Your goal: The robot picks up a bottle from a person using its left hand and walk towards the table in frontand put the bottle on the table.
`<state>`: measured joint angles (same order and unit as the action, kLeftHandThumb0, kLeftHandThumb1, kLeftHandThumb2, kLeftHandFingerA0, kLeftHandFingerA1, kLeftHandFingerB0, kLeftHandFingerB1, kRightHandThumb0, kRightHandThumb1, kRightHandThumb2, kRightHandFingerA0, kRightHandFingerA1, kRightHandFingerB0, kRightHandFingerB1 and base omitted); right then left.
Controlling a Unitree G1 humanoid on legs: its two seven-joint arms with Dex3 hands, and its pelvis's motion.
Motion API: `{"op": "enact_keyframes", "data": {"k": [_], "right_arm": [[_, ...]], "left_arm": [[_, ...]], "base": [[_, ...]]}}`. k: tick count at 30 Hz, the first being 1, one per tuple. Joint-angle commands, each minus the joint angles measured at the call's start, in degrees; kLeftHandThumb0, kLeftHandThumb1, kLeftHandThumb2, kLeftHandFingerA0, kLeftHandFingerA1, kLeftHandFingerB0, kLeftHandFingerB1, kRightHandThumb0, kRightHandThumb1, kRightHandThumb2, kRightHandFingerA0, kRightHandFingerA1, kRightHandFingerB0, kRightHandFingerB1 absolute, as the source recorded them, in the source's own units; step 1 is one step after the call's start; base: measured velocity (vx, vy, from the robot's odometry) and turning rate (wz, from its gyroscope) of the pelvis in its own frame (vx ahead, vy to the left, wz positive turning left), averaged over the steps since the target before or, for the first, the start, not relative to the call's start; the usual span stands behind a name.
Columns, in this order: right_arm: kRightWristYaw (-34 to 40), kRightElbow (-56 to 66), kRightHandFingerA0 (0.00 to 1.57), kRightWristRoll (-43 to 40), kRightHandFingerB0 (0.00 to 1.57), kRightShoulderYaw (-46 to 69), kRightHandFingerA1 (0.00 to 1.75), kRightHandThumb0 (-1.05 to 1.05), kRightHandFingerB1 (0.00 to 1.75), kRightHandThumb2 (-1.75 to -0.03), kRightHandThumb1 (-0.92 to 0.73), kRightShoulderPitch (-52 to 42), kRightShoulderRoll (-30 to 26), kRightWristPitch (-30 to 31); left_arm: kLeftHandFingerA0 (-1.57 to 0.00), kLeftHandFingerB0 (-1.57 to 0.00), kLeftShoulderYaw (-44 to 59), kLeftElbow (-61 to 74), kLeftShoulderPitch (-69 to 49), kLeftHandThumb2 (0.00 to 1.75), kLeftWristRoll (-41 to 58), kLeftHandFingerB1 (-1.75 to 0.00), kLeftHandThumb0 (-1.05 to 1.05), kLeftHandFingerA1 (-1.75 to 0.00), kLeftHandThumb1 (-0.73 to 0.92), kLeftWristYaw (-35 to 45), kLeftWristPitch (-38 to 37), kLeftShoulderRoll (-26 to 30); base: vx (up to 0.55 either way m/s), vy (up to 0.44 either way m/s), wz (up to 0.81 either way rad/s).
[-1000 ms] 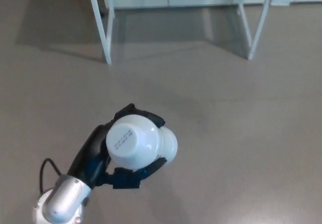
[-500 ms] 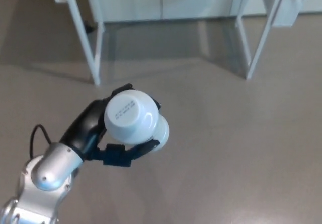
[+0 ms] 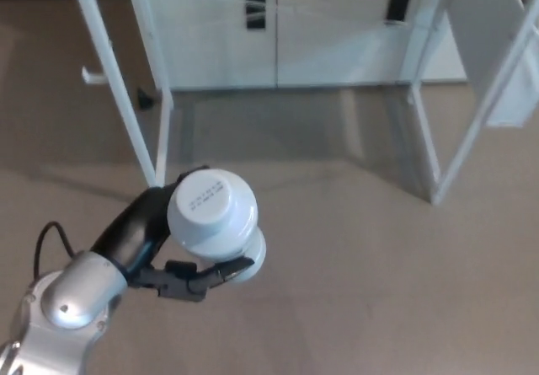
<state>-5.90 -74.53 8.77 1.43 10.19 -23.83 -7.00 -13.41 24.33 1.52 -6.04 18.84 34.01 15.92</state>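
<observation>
A white bottle [image 3: 215, 222] is seen from above, its round cap with small printed text facing the camera. My left hand [image 3: 160, 253] is shut on it, black fingers wrapped around its body from the left and below, and the silver forearm [image 3: 63, 308] comes in from the bottom left. The bottle hangs above the tan floor, short of the white table frame [image 3: 160, 122] ahead. My right hand does not show.
White metal table legs stand at the left [image 3: 114, 80] and right [image 3: 438, 168]. A white cabinet [image 3: 278, 29] with dark handles stands behind them against the wall. A white panel [image 3: 497, 46] slants at the upper right. Tan floor [image 3: 379, 291] spreads below.
The whole picture has shifted: the table legs and cabinet now fill more of the upper frame, so the camera has come nearer. The bottle stays held in my left hand.
</observation>
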Motion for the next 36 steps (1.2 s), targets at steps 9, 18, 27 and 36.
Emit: {"op": "enact_keyframes", "data": {"k": [9,18,27,36], "right_arm": [[-0.5,0.2,0.76,0.7,0.59,-1.4,0.43,-0.37,0.38,-0.58,-0.63,-3.7,-1.3,-1.9],[-1.2,0.3,0.74,0.2,0.59,-0.8,0.44,-0.35,0.40,-0.59,-0.62,-5.5,-1.5,-2.4],[-0.7,0.5,0.70,1.0,0.56,-1.9,0.43,-0.41,0.39,-0.60,-0.61,-6.5,-1.7,-2.2],[-0.4,0.6,0.73,1.6,0.58,-2.8,0.43,-0.39,0.39,-0.60,-0.64,-7.0,-2.1,-2.6]], "left_arm": [[-1.28,-0.66,-0.6,4.7,-4.7,1.03,-0.9,-1.75,-0.26,-1.75,0.91,-0.5,-0.5,1.1],[-1.25,-0.61,-1.2,10.7,-7.0,1.01,-1.9,-1.75,-0.25,-1.75,0.92,-1.7,-0.2,1.1],[-1.22,-0.57,0.1,17.3,-7.4,1.03,-1.4,-1.75,-0.29,-1.75,0.92,-1.9,0.3,1.7],[-1.15,-0.52,4.1,25.8,-4.6,1.06,0.5,-1.75,-0.28,-1.75,0.92,-1.0,2.8,2.0]], "base": [[0.53,-0.062,-0.02],[0.52,0.261,-0.51],[0.32,0.204,-0.01],[0.20,-0.043,-0.11]]}}
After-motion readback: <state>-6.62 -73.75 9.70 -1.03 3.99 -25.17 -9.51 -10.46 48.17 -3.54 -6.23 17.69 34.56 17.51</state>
